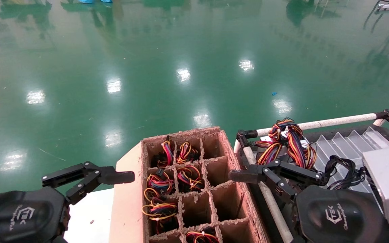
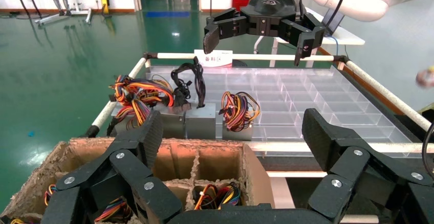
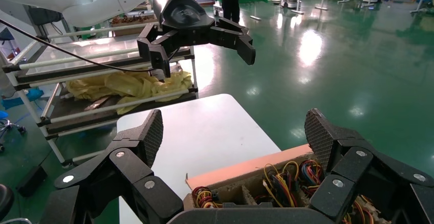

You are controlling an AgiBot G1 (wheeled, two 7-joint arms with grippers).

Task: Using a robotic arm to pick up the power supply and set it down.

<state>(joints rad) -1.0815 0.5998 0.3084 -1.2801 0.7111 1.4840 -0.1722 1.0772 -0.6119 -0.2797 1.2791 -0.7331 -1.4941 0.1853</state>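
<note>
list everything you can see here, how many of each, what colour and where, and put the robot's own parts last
cardboard box: one, brown, divided into cells, centre front, between the pincers
wire bundles: several, red, yellow and purple, in the box's left and middle cells
tray: one, clear, ridged, on the white-railed cart at right
power supplies: four, grey, side by side at the tray's edge nearest the box, each trailing a bundle
white table: one, left of the box
floor: green, glossy, beyond everything
left pincer: one, black, open, left of the box
right pincer: one, black, open, over the cart rail
</note>
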